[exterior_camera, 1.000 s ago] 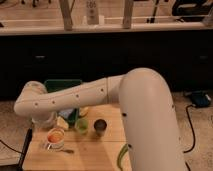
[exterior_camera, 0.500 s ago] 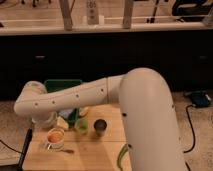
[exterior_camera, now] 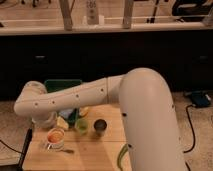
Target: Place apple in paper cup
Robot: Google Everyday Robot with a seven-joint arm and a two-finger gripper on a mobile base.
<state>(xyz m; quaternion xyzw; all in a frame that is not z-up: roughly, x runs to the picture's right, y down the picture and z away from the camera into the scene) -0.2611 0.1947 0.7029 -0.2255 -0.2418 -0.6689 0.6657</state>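
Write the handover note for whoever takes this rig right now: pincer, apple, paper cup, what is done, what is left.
Pincer: at the table's left end, just above the paper cup, mostly hidden behind the white arm.
Apple: appears to sit in the mouth of the paper cup, at the front left of the wooden table.
Nearby: green cup and dark metal cup to the right of it.
Done: apple looks placed.
Left: confirm release, lift the arm away.
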